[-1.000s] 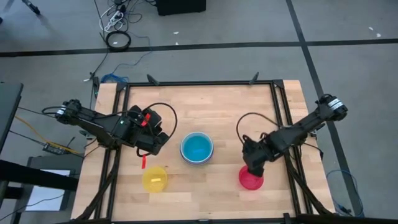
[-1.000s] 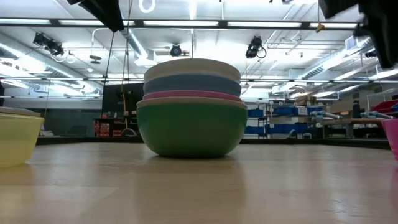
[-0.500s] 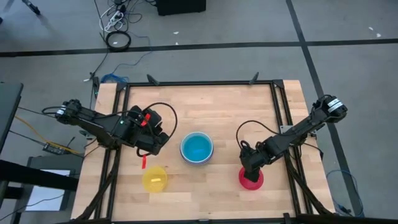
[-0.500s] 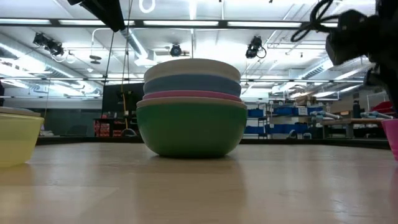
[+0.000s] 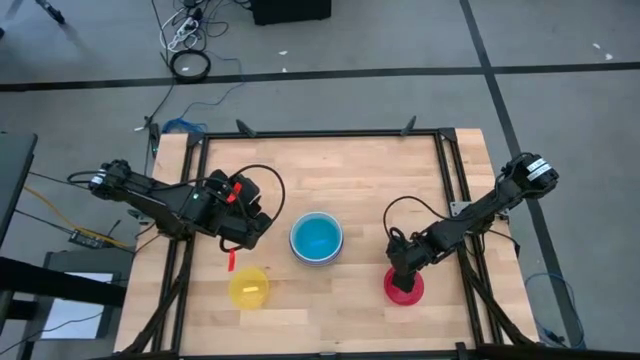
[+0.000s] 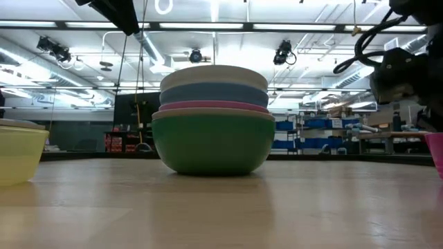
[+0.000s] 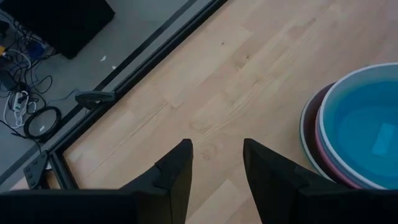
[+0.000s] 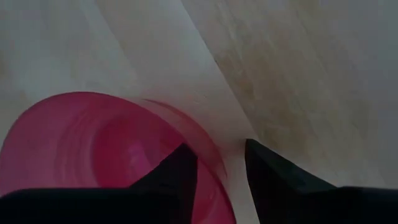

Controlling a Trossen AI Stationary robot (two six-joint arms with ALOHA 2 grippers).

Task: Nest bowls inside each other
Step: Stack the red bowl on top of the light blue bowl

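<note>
A stack of round plastic bowls [image 5: 316, 240] stands near the middle of the wooden worktop [image 5: 350, 170], the blue bowl innermost and showing from above. From table height the stack [image 6: 213, 117] reads as a green bowl at the bottom, then a pink rim, a grey-blue one and a pale one on top, all seated level. So the larger bowls appear already nested.

Two bowls remain loose. A small round yellow plastic bowl [image 5: 248, 287] sits alone toward the near left of the worktop, with what may be a smaller thing inside it, though that is too small to tell. A round red plastic bowl [image 5: 403, 287] sits toward the near right, well apart from the stack.

The right pincer [image 5: 401, 268] is down at the far rim of the red bowl. In its wrist view the two dark fingers [image 8: 177, 180] straddle the bowl's wall [image 8: 112, 149], one inside and one outside, with a gap between them; they look parted, not yet clenched on the rim.

The left pincer [image 5: 248, 238] waits just left of the stack, its fingers [image 7: 176, 174] spread and grasping nothing.

By my judgement, the red and yellow bowls are left to nest.
</note>
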